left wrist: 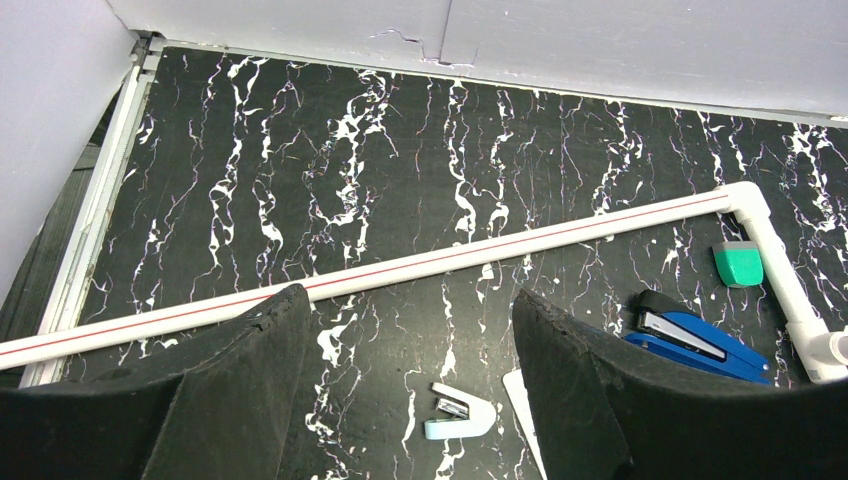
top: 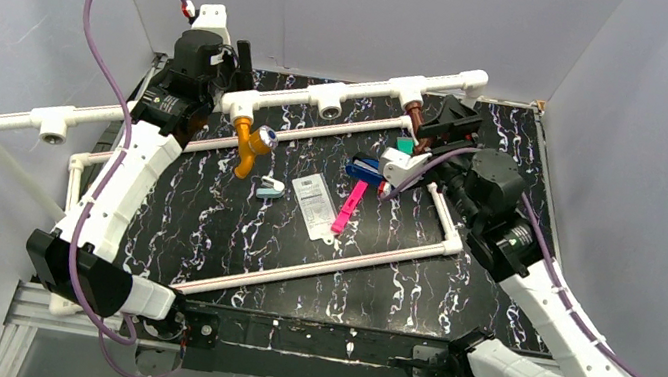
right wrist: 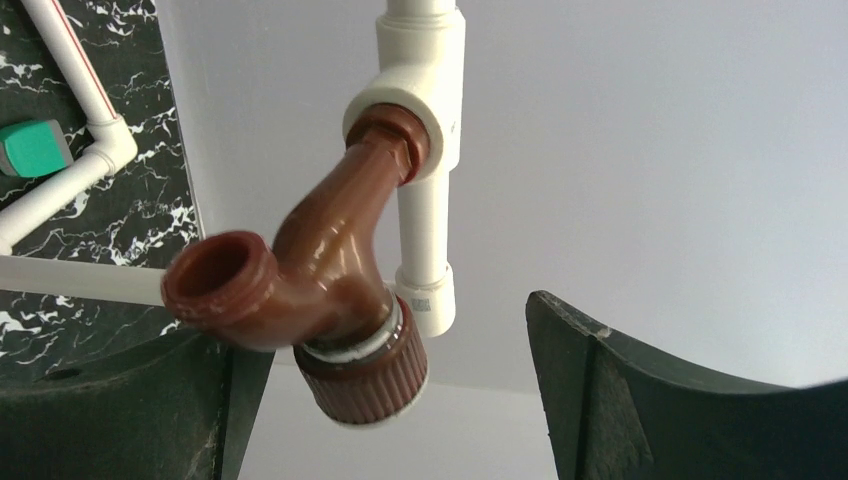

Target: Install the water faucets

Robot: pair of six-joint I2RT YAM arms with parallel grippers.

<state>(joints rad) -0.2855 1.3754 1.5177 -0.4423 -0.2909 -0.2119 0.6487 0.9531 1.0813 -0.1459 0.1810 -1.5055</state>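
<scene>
As both arms hover over it, table: black marble top, white pipework all across it;
Rail: raised white pipe running along the back, tees spaced along it;
Left arm: up at the rail, left of the middle;
Right arm: reaching in at the rail's right end;
Left gripper: fingers part open, nothing between them; table, a thin pipe and some loose items below;
Right gripper: fingers spread wide either side of the brown tap, not clamped on it; spout close to one finger, contact I can't call;
Orange tap: hanging from its tee near mid-rail, spout down, silvery knob facing out; looks seated;
Brown tap: collar in the mouth of the right-hand tee, knob at the bottom; how tight, can't tell;
Spare tees: two with open mouths, one mid-rail, one far left; no more taps in sight;
Stapler: blue, lying loose on the table, no part of this;
Progress: both taps in, nearly home by my read; left, at most, a last snug-up on the brown one, then arms away.
</scene>
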